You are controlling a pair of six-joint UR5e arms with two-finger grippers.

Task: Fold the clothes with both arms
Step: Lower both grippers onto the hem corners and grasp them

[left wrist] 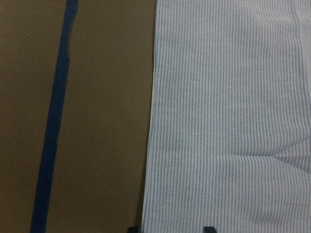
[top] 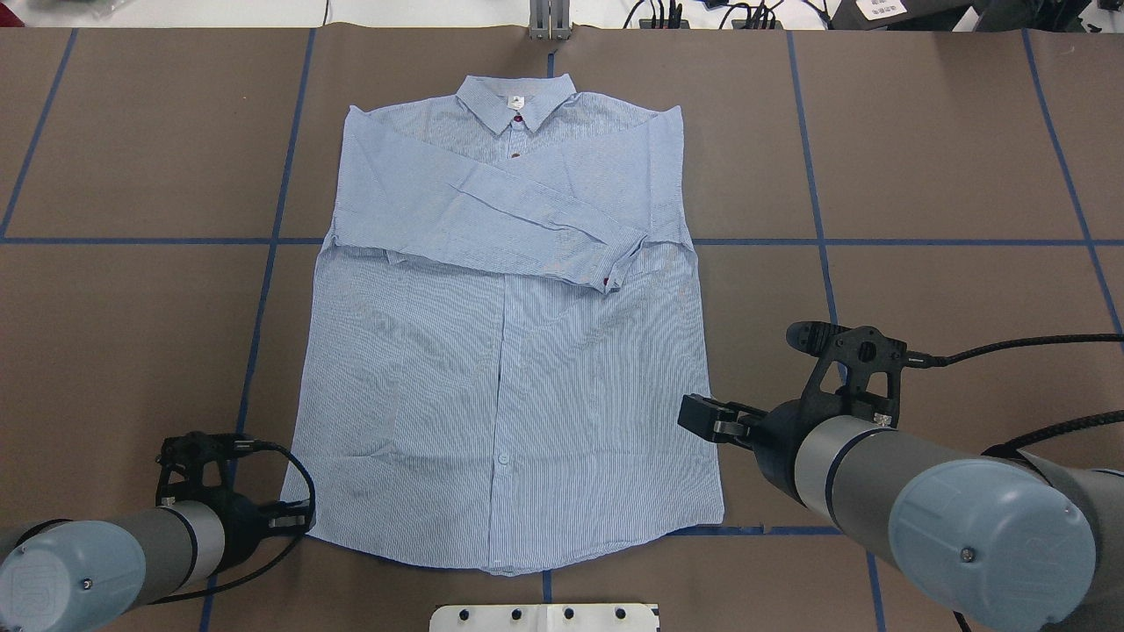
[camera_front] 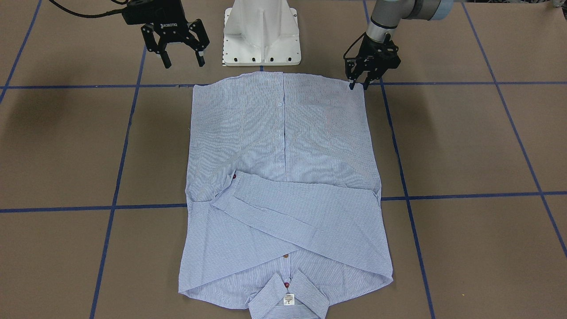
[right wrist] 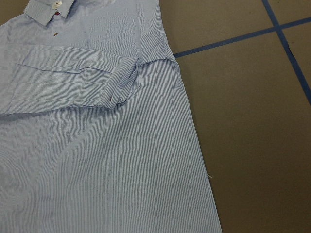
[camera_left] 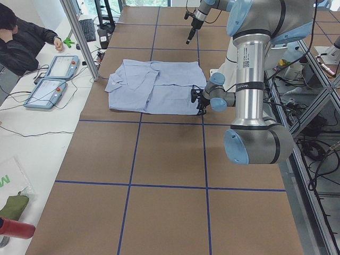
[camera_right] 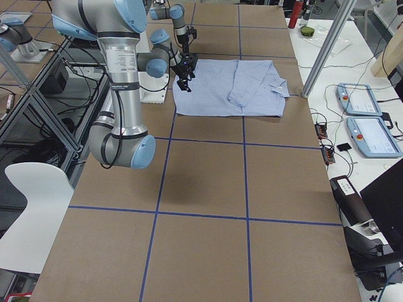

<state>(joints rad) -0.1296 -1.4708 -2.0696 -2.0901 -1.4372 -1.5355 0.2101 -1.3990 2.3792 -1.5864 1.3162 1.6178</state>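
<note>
The light blue-and-white striped shirt (camera_front: 283, 146) lies flat and face up on the brown table, both sleeves crossed over the chest and the collar (top: 516, 101) at the far side from the robot. My left gripper (camera_front: 358, 85) points down at the hem corner on its side. In the left wrist view its two fingertips (left wrist: 209, 228) stand apart over the shirt's side edge (left wrist: 150, 145), so it is open. My right gripper (camera_front: 184, 63) hangs open above bare table, just off the other hem corner, holding nothing; in the overhead view the right gripper (top: 694, 418) sits beside the shirt's edge.
The white pedestal base (camera_front: 262, 33) stands just behind the hem. Blue tape lines (camera_front: 115, 195) cross the table. In the exterior left view a person (camera_left: 21, 40) sits at a side bench with two teach pendants (camera_left: 53, 79) and an aluminium post (camera_left: 79, 37).
</note>
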